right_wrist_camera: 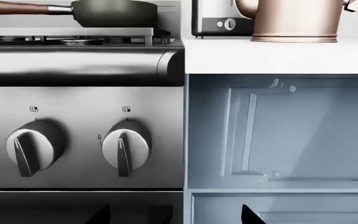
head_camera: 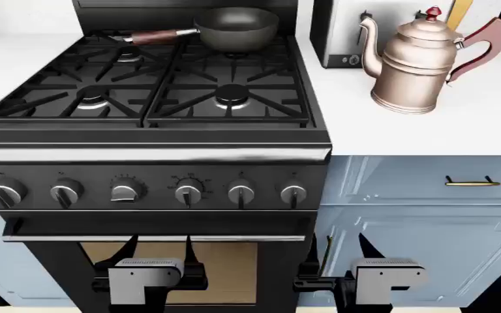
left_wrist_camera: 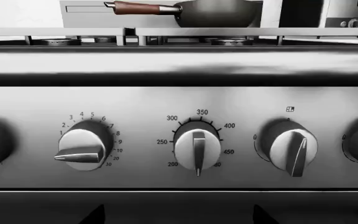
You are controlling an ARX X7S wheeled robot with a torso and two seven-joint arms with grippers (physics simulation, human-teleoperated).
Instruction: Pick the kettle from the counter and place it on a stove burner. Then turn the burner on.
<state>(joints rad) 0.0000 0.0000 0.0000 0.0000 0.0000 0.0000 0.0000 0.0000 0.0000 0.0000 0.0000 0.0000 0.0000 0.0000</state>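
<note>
The kettle (head_camera: 416,62) stands upright on the white counter (head_camera: 494,124) at about 2 o'clock in the head view, just beside a toaster (head_camera: 342,36) at its 9 o'clock, spout toward the toaster and red handle toward 3 o'clock. Both arms hang low, the left in front of the oven door, the right mostly in front of the blue cabinet: the left gripper (head_camera: 159,251) at 7 o'clock and the right gripper (head_camera: 342,251) at 5 o'clock each show dark fingers set apart, holding nothing. The pickup has not begun. Judging from here, the right arm must rise past the counter edge, and could catch on it. A reach toward the handle could nudge the tall kettle into the toaster or tip it. The frying pan (head_camera: 233,26) fills the burner at 12 o'clock, so the near stove burner (head_camera: 231,98) looks safest, and the six alike knobs (head_camera: 241,193) invite turning the wrong one
</note>
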